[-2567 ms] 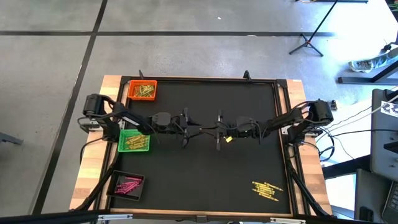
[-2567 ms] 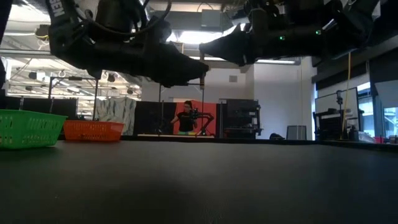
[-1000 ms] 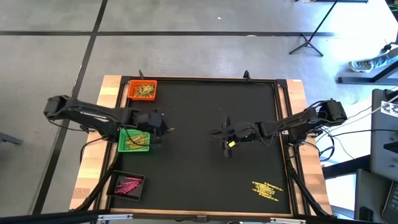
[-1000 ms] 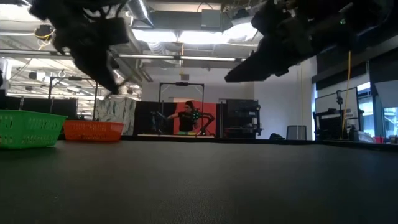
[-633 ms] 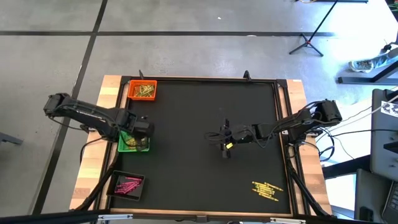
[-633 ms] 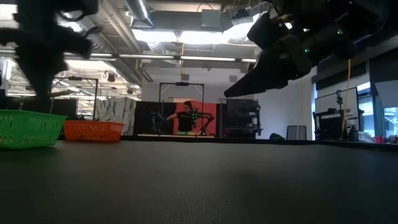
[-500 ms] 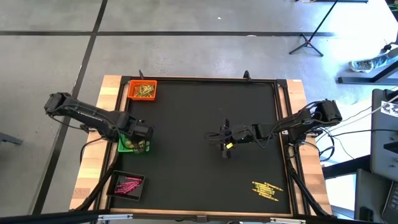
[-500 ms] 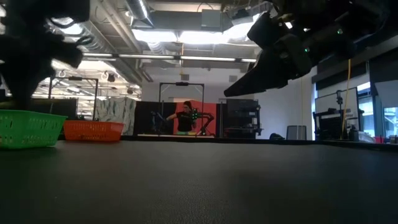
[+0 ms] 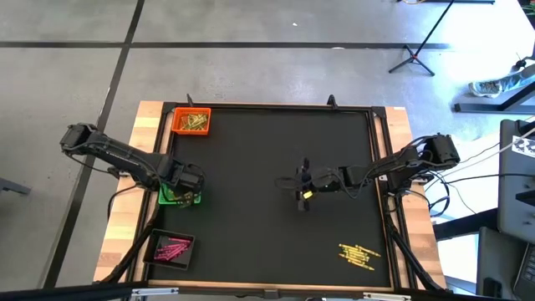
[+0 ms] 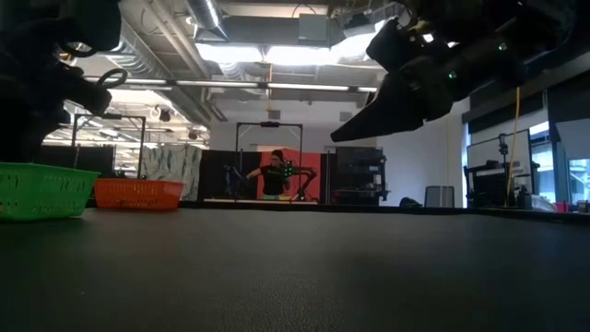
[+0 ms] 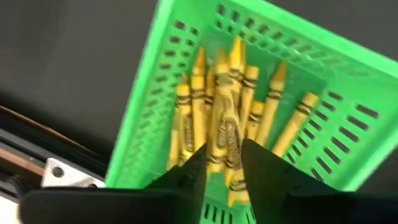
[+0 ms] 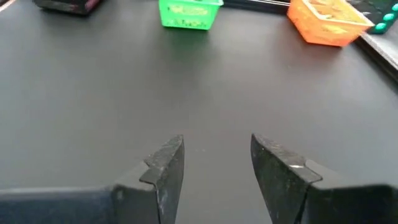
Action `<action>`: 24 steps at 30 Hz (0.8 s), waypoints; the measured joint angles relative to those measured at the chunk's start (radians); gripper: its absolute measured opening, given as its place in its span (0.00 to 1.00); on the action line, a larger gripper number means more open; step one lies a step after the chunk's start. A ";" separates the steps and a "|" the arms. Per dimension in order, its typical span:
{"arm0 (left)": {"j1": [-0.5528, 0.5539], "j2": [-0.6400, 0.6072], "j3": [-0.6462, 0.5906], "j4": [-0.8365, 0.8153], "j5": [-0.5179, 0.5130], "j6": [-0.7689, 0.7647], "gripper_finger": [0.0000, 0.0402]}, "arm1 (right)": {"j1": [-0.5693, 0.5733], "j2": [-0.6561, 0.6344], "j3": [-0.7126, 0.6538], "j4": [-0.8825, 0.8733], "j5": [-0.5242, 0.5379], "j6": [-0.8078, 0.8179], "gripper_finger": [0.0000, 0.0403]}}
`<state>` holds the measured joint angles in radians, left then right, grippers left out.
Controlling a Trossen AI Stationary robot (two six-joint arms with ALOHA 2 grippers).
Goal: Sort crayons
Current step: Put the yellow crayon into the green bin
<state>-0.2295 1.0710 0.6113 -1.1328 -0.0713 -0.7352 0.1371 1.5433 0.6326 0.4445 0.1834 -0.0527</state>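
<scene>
My left gripper (image 9: 185,186) points straight down over the green tray (image 9: 167,194). In the left wrist view its fingers (image 11: 224,165) stand apart above the yellow crayons (image 11: 186,118) lying in that tray (image 11: 348,124). One yellow crayon (image 11: 225,121) shows blurred past the gap. My right gripper (image 9: 292,182) hovers open above the middle of the black mat with nothing between its fingers (image 12: 214,158). A heap of yellow crayons (image 9: 357,255) lies on the mat near the near right corner.
An orange tray (image 9: 191,121) with gold crayons stands at the far left corner. A black tray (image 9: 171,248) with pink crayons stands at the near left. The black mat (image 9: 267,242) has a raised frame around it. A person shows far behind the table (image 10: 277,175).
My left gripper has gone toward the table's left edge, from beside the green tray to over it. It has sunk a little and tipped until it points straight down.
</scene>
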 joint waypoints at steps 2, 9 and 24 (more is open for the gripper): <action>0.004 0.000 0.005 -0.003 0.029 0.013 0.26 | 0.000 0.000 0.000 0.000 0.009 0.000 0.46; 0.008 0.000 0.093 0.094 -0.055 0.122 0.31 | 0.000 0.000 0.000 0.006 0.001 -0.008 0.46; 0.041 0.175 -0.093 1.337 -0.191 0.714 0.31 | 0.042 -0.010 0.242 -0.748 -0.170 0.203 0.46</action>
<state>-0.1881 1.2462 0.5181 0.2041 -0.2619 -0.0211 0.1792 1.5337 0.8751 -0.3038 0.0135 0.1501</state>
